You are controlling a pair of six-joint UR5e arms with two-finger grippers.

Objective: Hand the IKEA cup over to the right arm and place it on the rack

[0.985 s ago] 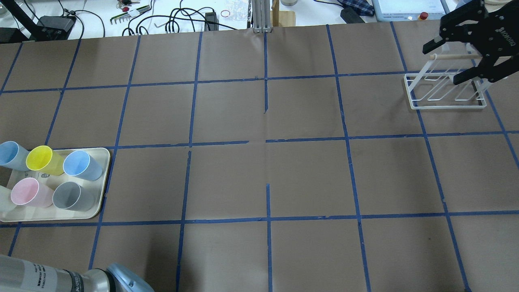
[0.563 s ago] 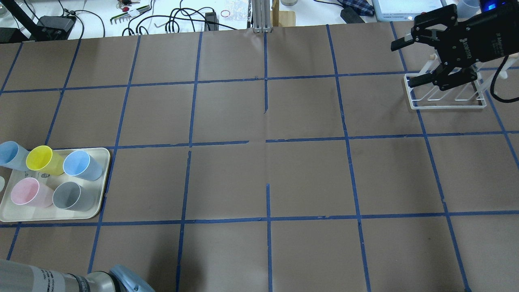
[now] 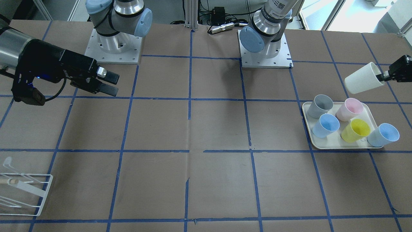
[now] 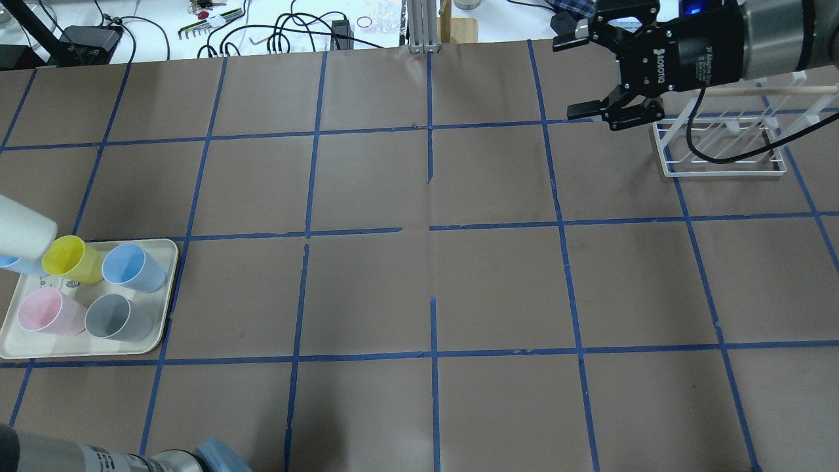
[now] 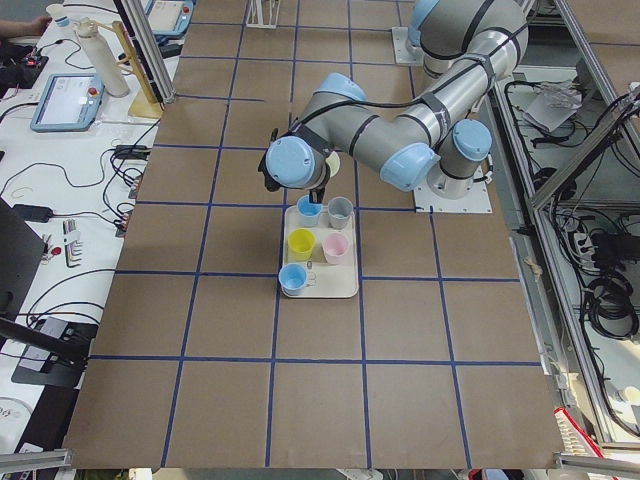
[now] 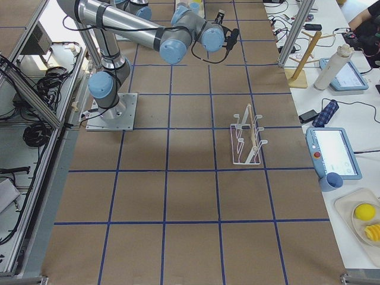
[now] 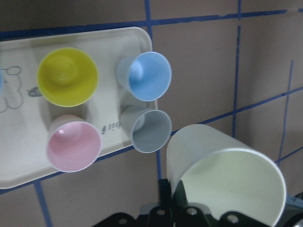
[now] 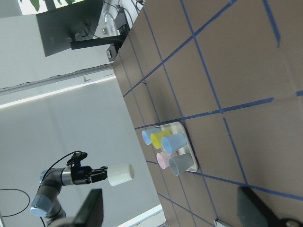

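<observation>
Stage: pickup done, by my reading; the hand-over and the racking are both not yet done.
IKEA cup [image 3: 363,78]: off the table, lying roughly level in the air at the right edge of the front-facing view, just above the tray [image 3: 336,142]. Its mouth points towards the arm and its base towards the middle of the table.
Left gripper [image 3: 383,76]: closed on the cup's rim, one finger inside the mouth and one outside (the wrist view shows this best). It carries nothing else.
Right gripper [image 3: 116,85]: jaws spread wide and holding nothing. It is raised in the upper left of the front-facing view, pointing towards the centre, well apart from the cup.
Rack [image 4: 721,173]: upper right of the overhead view, standing on the table with no cup on its prongs.
Tray contents: grey cup [image 3: 319,105], pink cup [image 3: 349,109], blue cup [image 3: 325,125] and yellow cup [image 3: 355,130], all upright with mouths up.
Second blue cup [image 3: 383,135]: at the tray's right-hand corner; I cannot tell whether it sits fully inside the rim.
Cup contents: every cup whose inside shows looks empty, the held one included.
Remaining: bring the two grippers together, pass the cup across, carry it to the rack and set it there.
</observation>
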